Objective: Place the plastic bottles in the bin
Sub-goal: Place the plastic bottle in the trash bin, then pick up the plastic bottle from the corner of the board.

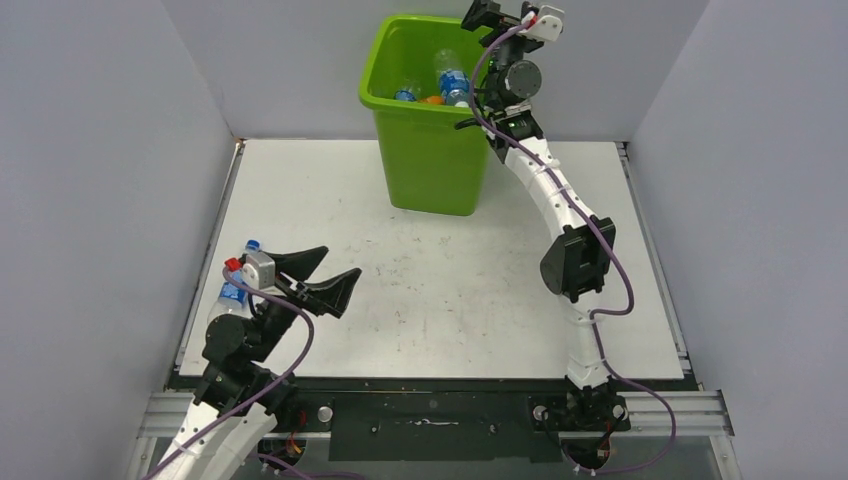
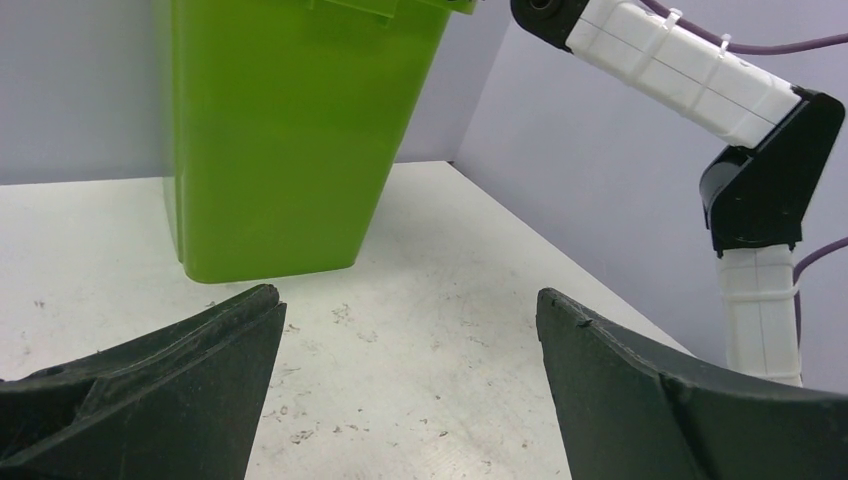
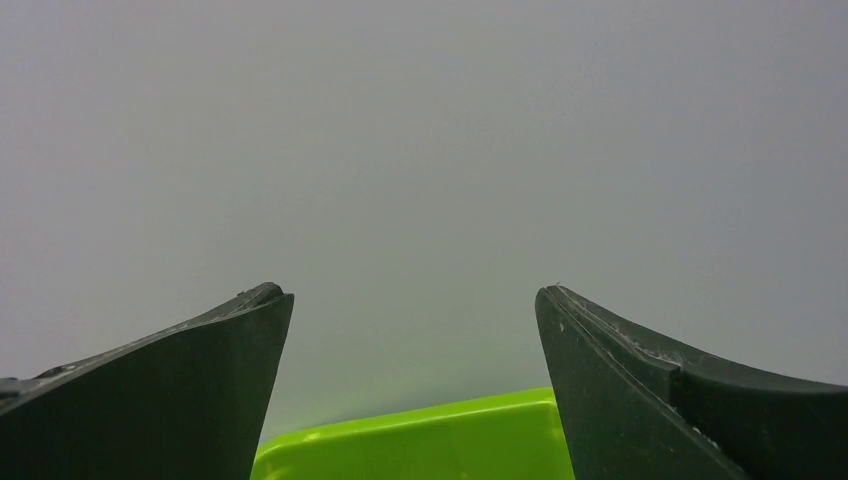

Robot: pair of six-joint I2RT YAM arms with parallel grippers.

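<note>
The lime-green bin [image 1: 430, 150] stands at the back of the table. Inside it lie plastic bottles: a clear one with a blue label [image 1: 452, 80], another with blue [image 1: 405, 95] and an orange one [image 1: 432, 99]. My right gripper [image 1: 500, 12] is high over the bin's right rim, facing the back wall. It is open and holds nothing [image 3: 412, 300], with only the bin's rim [image 3: 410, 440] below it. My left gripper [image 1: 325, 275] is open and holds nothing, well above the table at the near left [image 2: 410, 300], facing the bin [image 2: 290, 130]. A clear bottle with a blue cap [image 1: 235, 292] lies partly hidden behind the left arm.
Grey walls close the table on the left, back and right. The right arm [image 2: 700, 80] rises along the right side of the bin. The white tabletop [image 1: 450, 300] is scuffed between the arms, and a black rail runs along its near edge.
</note>
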